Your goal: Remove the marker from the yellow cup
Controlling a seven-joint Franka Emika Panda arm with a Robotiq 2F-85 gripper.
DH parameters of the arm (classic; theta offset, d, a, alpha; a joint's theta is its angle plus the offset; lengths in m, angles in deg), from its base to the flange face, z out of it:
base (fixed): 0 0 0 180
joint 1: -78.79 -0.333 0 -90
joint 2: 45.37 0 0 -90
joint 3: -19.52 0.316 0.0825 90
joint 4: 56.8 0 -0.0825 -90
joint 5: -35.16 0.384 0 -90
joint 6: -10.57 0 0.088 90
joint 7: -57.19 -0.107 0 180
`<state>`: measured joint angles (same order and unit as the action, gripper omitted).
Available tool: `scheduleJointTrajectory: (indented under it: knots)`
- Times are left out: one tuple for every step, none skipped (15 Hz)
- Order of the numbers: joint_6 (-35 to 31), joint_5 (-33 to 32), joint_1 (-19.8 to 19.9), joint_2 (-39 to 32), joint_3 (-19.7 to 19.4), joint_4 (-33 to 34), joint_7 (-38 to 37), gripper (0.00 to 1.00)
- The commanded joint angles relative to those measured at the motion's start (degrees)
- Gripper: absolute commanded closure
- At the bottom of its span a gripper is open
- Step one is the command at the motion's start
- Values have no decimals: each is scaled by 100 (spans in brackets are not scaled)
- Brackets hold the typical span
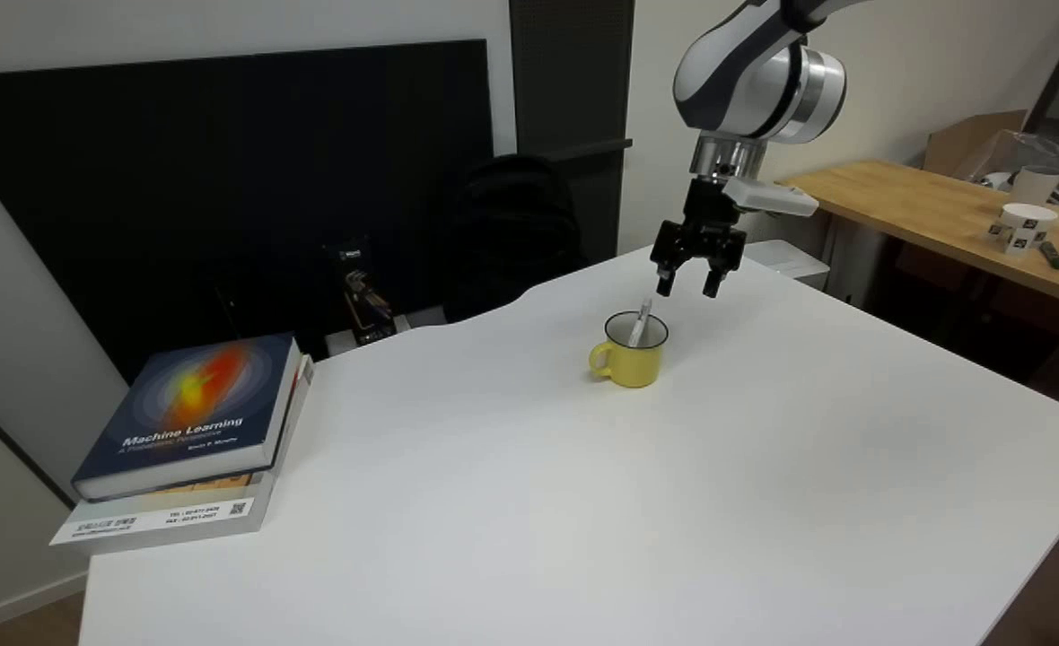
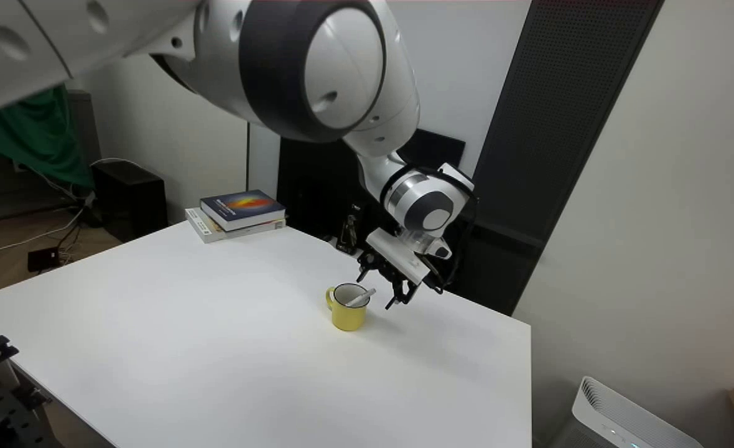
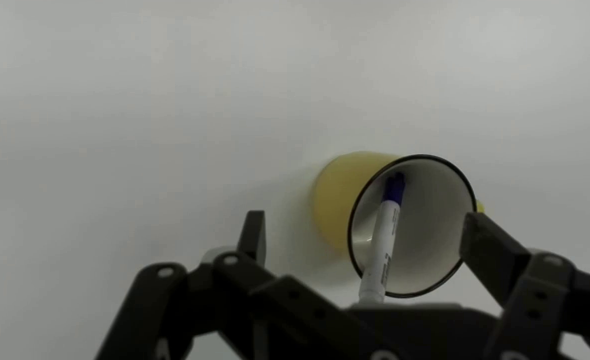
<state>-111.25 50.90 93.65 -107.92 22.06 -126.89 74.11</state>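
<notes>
Marker [image 3: 385, 235] leans in the yellow cup [image 1: 634, 366], blue end down, toward the far edge of the table [image 1: 494, 502] — likely light, stiff, slippery. Best hold: white end poking past the rim. Claw [image 1: 688, 284] spread — nothing in it.

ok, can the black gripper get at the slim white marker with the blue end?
Probably yes: the gripper is open and nothing visible stands between it and the marker, which pokes out of the round yellow cup.
</notes>
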Motion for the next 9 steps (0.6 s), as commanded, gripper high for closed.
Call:
scheduleJointTrajectory:
  knots:
    - [373,-96,-41,-748,120,1147,-225,0]
    - [445,-77,-38,-888,156,1350,-236,0]
    - [538,-61,-30,-1029,186,1570,-260,0]
    - [642,-53,-20,-1155,210,1782,-274,0]
    - [714,-60,-20,-1254,219,1951,-286,0]
    - [795,-62,-13,-1348,228,2127,-297,0]
    - [864,-64,-9,-1424,230,2277,-303,0]
    - [921,-66,-4,-1487,233,2409,-301,0]
    - [962,-69,-1,-1542,235,2522,-298,0]
